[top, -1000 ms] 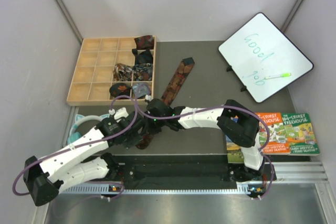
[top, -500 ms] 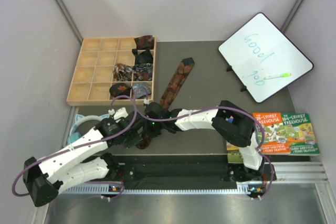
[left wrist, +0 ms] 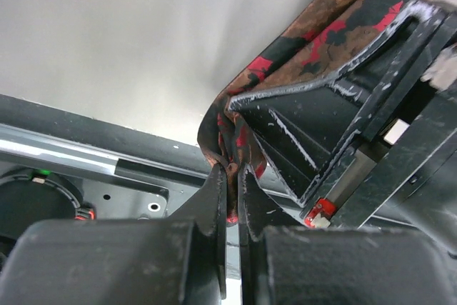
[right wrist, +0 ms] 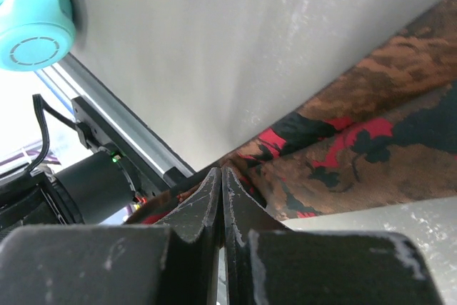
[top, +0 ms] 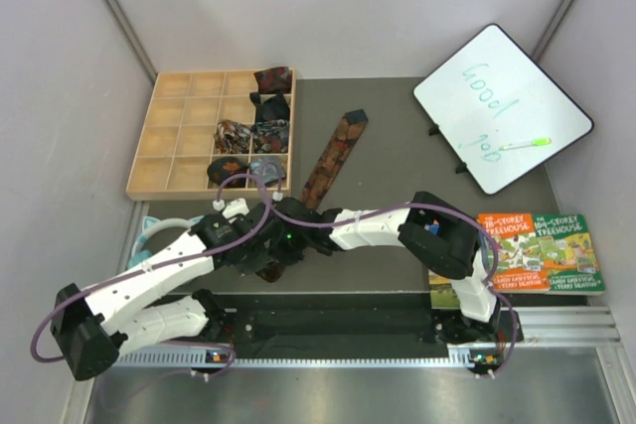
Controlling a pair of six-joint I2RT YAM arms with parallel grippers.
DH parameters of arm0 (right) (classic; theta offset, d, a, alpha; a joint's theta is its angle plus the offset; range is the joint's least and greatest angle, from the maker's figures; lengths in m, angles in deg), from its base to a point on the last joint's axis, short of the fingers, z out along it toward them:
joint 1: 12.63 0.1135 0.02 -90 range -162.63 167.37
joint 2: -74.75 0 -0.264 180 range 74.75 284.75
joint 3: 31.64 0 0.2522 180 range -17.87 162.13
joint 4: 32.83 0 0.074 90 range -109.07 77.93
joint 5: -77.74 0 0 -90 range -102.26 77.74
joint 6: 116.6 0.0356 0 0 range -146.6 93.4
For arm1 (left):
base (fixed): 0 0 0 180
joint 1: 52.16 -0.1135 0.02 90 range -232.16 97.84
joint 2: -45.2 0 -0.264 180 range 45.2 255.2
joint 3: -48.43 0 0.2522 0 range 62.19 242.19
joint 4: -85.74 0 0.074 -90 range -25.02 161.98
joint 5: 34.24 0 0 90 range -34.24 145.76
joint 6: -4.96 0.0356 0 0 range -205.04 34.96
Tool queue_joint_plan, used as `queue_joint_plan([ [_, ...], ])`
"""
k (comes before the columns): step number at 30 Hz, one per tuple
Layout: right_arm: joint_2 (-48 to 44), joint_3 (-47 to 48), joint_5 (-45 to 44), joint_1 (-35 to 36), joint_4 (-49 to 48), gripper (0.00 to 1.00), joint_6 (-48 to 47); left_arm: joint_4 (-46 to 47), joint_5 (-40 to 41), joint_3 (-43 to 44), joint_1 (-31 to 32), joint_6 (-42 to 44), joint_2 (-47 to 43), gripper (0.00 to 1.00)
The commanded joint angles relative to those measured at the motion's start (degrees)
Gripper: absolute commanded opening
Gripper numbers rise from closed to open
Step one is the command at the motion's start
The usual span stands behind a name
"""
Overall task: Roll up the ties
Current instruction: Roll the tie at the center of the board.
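Tie (top: 336, 146): its near end, at lower centre of the top view, is pinched in my left gripper (left wrist: 232, 176). My right gripper (right wrist: 221, 175) is clenched beside it; on cloth or not, I cannot tell. I'd wind tight and straight along the strip running up-frame, beside the tray (top: 169, 146).

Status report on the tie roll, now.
Left gripper shut on long tie, near end. Right gripper shut beside it, grip unclear. Far end flat on table. Nothing lying across it.
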Motion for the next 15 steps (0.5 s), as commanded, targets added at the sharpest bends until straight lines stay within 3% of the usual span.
queue_joint_plan([
  [1,0.65,1.89,0.45,1.77,2.09,0.0,1.31,1.83,2.75,3.95,-1.42,3.68,2.42,0.03],
  [15,0.65,3.48,0.02,-0.69,7.97,0.02,0.87,6.84,-0.76,5.97,-5.12,9.66,9.27,0.01],
])
